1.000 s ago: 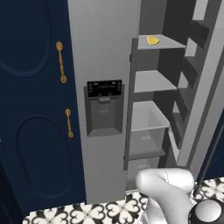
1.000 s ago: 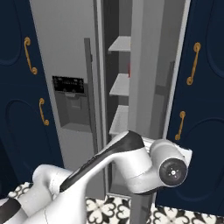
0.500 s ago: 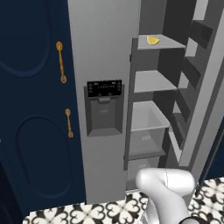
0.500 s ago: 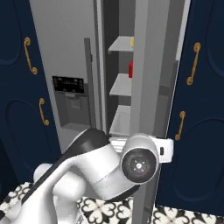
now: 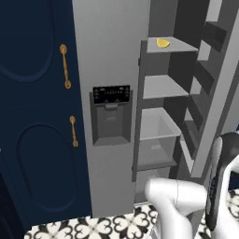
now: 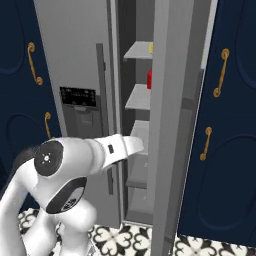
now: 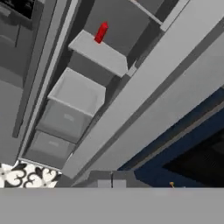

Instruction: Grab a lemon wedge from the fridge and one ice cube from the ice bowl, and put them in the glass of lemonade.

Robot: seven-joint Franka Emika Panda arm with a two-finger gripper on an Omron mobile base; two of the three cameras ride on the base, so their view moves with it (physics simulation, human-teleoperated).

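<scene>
The fridge (image 5: pixel 109 51) stands with its right door (image 6: pixel 172 115) swung open, baring grey shelves and drawers. The lemon wedge (image 5: pixel 162 43), a small yellow crescent, lies on the top shelf; in the right base view a sliver of it (image 6: pixel 150 48) peeks past the door edge. My arm's white forearm (image 6: pixel 112 150) reaches toward the opening at drawer height, well below the wedge. My gripper (image 7: pixel 112 183) is shut and holds nothing, and it faces the fridge's drawers (image 7: pixel 76 94). The ice bowl, ice cube and glass of lemonade are out of view.
A small red item (image 6: pixel 149 79) stands on the second shelf (image 7: pixel 101 32). The black dispenser panel (image 5: pixel 111 114) is on the closed left door. Navy cabinets with gold handles (image 5: pixel 64 65) (image 6: pixel 220 72) flank the fridge. The open door's edge stands close to my forearm.
My arm has swung over to the left in the right base view, and its forearm now points into the fridge opening. The gripper has stayed shut. The fridge's right door has swung a little wider open; the lemon wedge has not moved.
</scene>
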